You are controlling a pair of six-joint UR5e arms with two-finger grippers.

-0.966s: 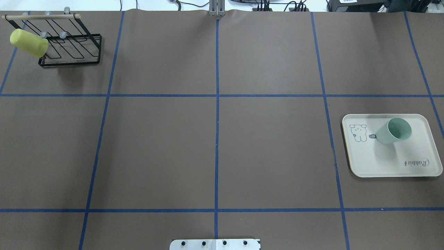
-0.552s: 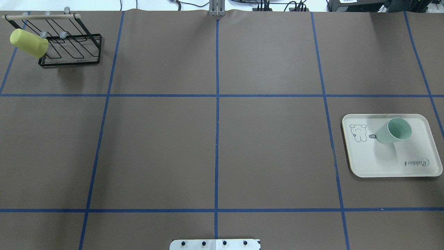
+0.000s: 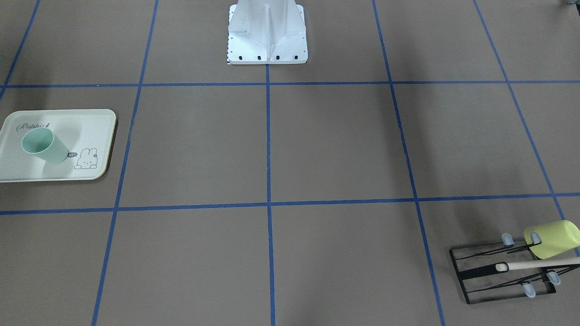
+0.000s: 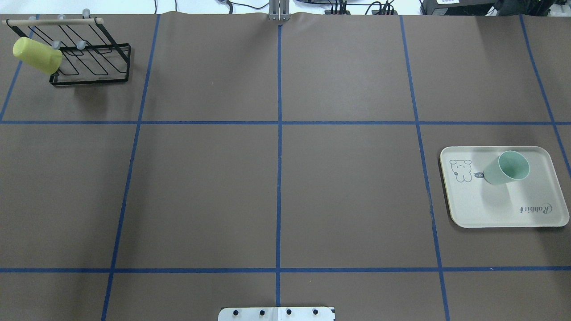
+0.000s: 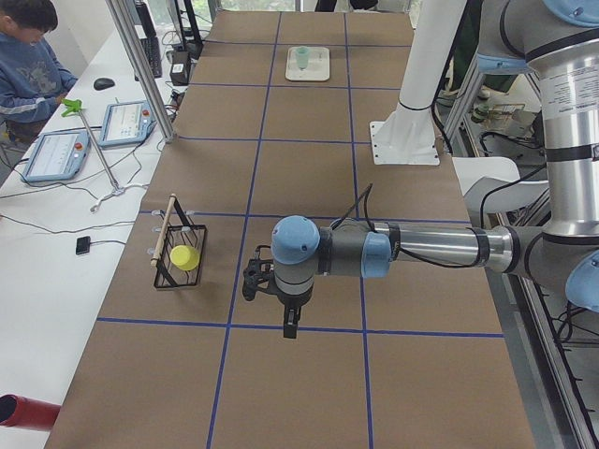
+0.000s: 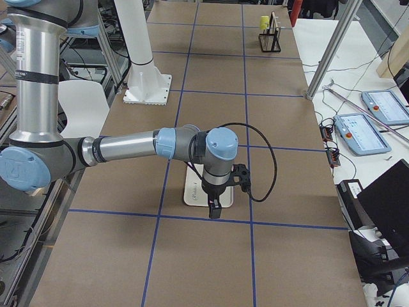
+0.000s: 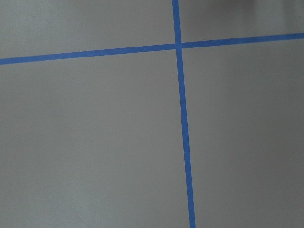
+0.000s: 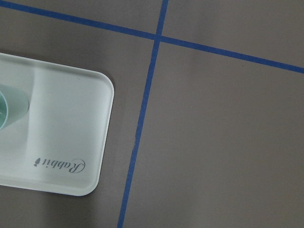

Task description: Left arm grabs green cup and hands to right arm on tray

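Observation:
The green cup (image 4: pixel 506 168) stands upright, mouth up, on the cream tray (image 4: pixel 499 209) at the table's right side; both also show in the front view, the cup (image 3: pixel 43 146) on the tray (image 3: pixel 93 124). The right wrist view catches the cup's edge (image 8: pixel 9 107) and the tray's corner (image 8: pixel 61 118). My right gripper (image 6: pixel 214 208) hangs over bare table to the right of the tray, apart from the cup. My left gripper (image 5: pixel 289 327) hangs over bare table on the left side. Both show only in side views, so I cannot tell whether they are open or shut.
A yellow-green cup (image 4: pixel 36 55) hangs on a black wire rack (image 4: pixel 89 67) at the far left corner. The robot's white base (image 3: pixel 267 31) stands at the near middle edge. Blue tape lines cross the brown table.

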